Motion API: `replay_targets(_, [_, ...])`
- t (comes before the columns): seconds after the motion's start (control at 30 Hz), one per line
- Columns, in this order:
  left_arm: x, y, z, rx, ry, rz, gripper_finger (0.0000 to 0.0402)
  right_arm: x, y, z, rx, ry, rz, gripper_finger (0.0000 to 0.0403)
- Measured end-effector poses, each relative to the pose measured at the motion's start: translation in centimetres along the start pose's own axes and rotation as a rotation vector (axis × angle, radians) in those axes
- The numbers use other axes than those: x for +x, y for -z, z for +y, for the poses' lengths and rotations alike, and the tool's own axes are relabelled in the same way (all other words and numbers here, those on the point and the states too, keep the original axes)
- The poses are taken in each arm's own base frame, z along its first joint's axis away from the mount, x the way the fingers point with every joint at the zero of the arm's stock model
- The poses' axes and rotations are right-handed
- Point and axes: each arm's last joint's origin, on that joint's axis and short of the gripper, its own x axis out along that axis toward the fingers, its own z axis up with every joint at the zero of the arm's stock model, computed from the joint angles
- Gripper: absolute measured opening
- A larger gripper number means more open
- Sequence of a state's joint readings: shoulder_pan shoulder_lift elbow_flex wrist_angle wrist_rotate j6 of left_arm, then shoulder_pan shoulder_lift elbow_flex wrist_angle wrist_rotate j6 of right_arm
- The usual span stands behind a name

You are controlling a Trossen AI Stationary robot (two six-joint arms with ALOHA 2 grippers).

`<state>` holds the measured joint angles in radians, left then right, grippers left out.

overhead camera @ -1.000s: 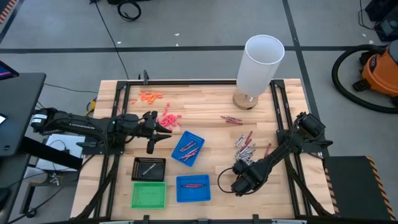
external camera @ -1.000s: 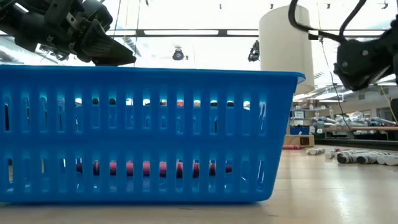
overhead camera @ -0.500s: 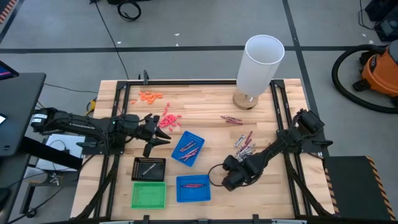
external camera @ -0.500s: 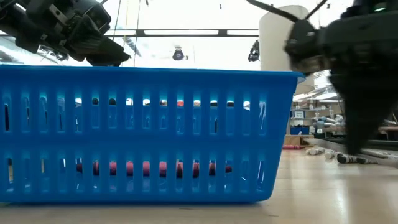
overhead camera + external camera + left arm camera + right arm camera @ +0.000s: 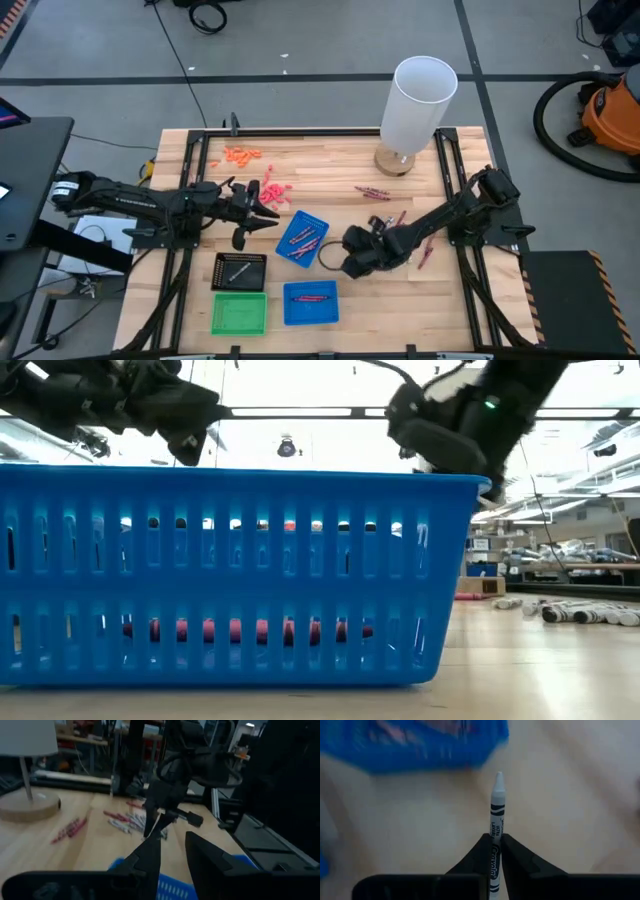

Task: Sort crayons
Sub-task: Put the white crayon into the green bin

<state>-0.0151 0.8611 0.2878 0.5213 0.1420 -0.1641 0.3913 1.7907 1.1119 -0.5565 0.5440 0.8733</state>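
Blue trays (image 5: pixel 311 303) hold red crayons (image 5: pixel 313 296); green tray (image 5: pixel 240 314) bare

left arm (image 5: pixel 140 200): matte black, jointed, white lettering | right arm (image 5: pixel 440 215): same black, thin looped cable | fingers (image 5: pixel 515 862): dark, tapered

On the wooden table (image 5: pixel 340 175), the right gripper (image 5: pixel 352 253) is seen just right of the tilted blue tray (image 5: pixel 302 239), the left gripper (image 5: pixel 268 214) just left of it, and loose crayons (image 5: pixel 372 193) farther right.
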Motion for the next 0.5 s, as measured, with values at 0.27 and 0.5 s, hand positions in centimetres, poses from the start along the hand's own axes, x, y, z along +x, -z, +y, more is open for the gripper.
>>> replay_targets(0.27, [1.2,0.0,0.2,0.061,-0.007,-0.071,0.0101,-1.5,-3.7,-0.5,-0.129,-0.076,-0.219,0.0038])
replay_targets(0.5, [2.5,1.0,0.4,0.046,0.001,-0.064,0.0102,-1.6,-6.1,0.5,-0.218,-0.155,-0.420,0.0038])
